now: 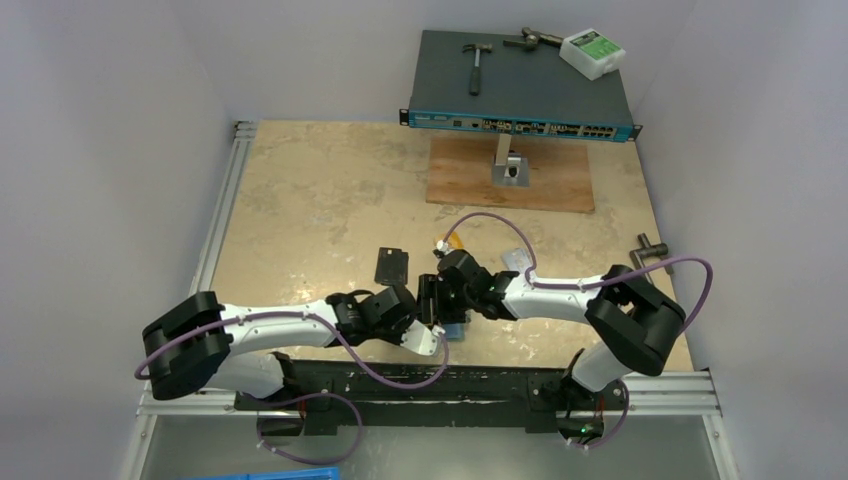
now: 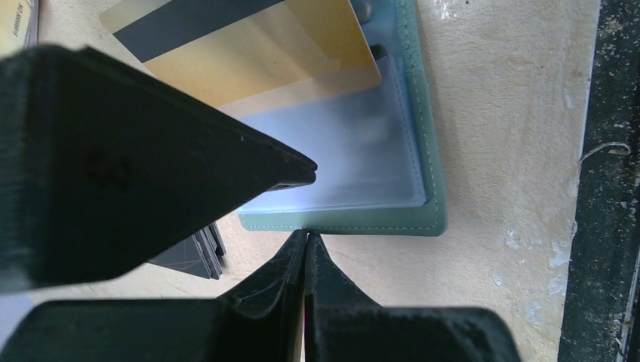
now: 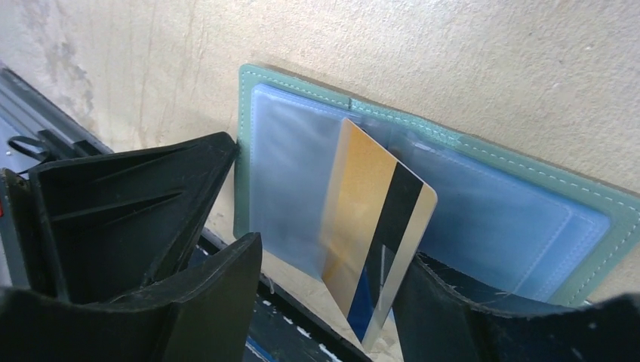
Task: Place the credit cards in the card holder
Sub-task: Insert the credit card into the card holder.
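TABLE UNDER EVEN LIGHT: Plain pale grey walls (image 1: 110, 120) close in on three sides of a beige, marbled table top (image 1: 330, 190), lit softly with only faint shadows. At twelve to one o'clock a dark rack unit with a teal front panel (image 1: 520, 85) sits above a metal post (image 1: 503, 158), which stands on a plywood board (image 1: 470, 180). On the unit's lid lie a hammer (image 1: 478, 65), a second metal tool (image 1: 535, 38) and a white box with a green label (image 1: 592, 52). An aluminium rail (image 1: 222, 210) runs along the nine o'clock edge, and a black rail (image 1: 500, 385) spans the six o'clock edge. A metal handle (image 1: 650, 248) juts out at three o'clock.
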Robot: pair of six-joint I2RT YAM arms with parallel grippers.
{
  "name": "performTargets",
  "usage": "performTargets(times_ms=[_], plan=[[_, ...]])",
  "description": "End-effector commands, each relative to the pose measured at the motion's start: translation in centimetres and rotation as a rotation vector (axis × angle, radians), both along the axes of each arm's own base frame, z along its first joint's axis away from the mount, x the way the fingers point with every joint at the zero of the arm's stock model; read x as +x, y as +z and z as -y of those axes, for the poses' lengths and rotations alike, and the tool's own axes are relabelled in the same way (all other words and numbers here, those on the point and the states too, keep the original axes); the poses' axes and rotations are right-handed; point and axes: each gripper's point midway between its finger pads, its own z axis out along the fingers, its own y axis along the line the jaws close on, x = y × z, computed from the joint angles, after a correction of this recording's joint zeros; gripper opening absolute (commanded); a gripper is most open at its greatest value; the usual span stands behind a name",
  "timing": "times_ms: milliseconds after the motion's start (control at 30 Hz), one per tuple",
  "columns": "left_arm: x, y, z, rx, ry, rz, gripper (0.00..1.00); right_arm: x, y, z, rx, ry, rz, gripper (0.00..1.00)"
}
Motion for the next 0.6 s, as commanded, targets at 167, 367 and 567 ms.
performTargets(times_ms=[167,367,567], plan=[[0.3,1.6,1.4,-0.109,-0.006,0.044,0.0,-1.6,-3.9,7.0,-0.357,-0.001,-0.026,0.63],[0.5,1.2,0.9,-0.095,-0.005,0.058,0.0,-1.8,-3.3,6.3,-0.329,0.024,-0.033,0.64],[0.7,1.3,0.8,-0.094,-0.005,0.071,0.0,-1.9,-2.6,6.1,-0.314,0.037,-0.031,0.65]])
